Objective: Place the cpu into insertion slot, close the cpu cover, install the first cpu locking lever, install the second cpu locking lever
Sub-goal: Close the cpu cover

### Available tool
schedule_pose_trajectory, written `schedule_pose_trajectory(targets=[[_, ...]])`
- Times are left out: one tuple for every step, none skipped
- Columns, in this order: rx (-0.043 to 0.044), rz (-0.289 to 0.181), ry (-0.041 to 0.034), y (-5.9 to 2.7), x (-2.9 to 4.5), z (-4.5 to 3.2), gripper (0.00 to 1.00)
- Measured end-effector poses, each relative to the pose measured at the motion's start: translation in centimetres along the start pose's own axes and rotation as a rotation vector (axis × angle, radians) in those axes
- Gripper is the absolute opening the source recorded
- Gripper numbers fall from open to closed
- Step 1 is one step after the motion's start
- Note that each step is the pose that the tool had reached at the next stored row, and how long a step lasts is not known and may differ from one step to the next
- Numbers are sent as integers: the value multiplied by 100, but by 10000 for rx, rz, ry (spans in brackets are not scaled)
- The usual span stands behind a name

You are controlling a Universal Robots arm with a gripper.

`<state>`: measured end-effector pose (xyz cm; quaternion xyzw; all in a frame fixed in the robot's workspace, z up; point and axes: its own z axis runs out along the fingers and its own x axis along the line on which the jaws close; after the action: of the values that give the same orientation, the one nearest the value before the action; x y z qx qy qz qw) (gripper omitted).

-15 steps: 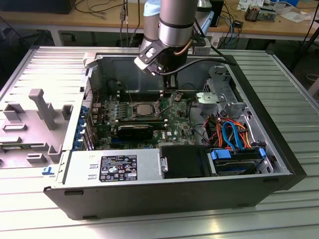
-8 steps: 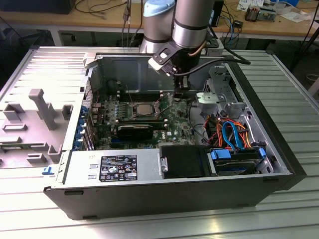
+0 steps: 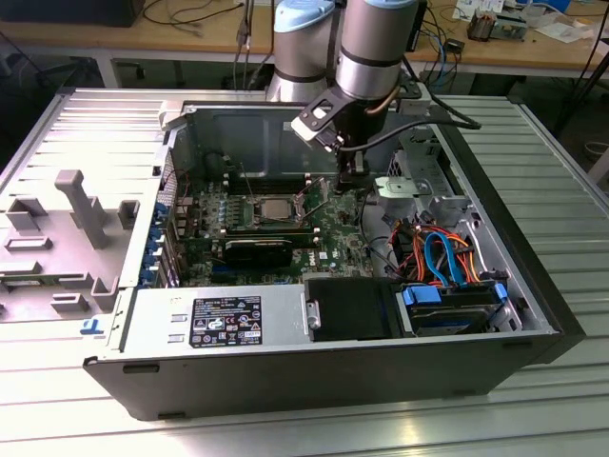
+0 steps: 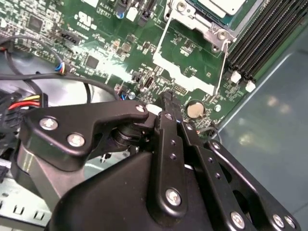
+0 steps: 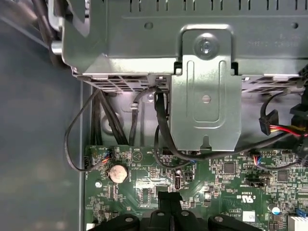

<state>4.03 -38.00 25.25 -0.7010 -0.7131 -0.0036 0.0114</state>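
As the empty, pinched-shut black gripper (image 3: 352, 183) hovers mid-frame near the seated silver-grey square cpu (image 3: 276, 208), lever-locking seems in hand.

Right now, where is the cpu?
In the exterior view, the cpu sits mid-board on the green motherboard, to the exterior view's left of the end effector.

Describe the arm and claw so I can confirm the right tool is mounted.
The arm is silver-grey tubing with pale blue joint caps. The claw is matte black, built of flat linkage bars with silver screw heads. A black cable loops off the wrist.
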Motion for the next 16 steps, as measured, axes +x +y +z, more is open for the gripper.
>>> schedule_pose_trajectory(targets=[[0,-4,3,-17,4,10,11],[-1,-9,18,-58,13,27,11],[0,-11,24,-71,15,32,11],[0,-12,29,-81,16,35,11],[0,-14,36,-91,17,38,11],[0,-15,44,-103,17,40,11],[0,-17,55,-111,18,42,11],[0,-18,69,-117,18,44,11],[-1,-24,96,-123,19,48,11],[-1,-22,98,-142,18,49,11],[-2,-23,107,-196,19,52,11],[-1,-23,106,-217,20,53,11],[-1,-30,106,-258,21,56,11],[0,-46,106,-390,24,65,11],[-1,-46,105,-502,26,71,11],[-1,-46,106,-517,27,71,11]])
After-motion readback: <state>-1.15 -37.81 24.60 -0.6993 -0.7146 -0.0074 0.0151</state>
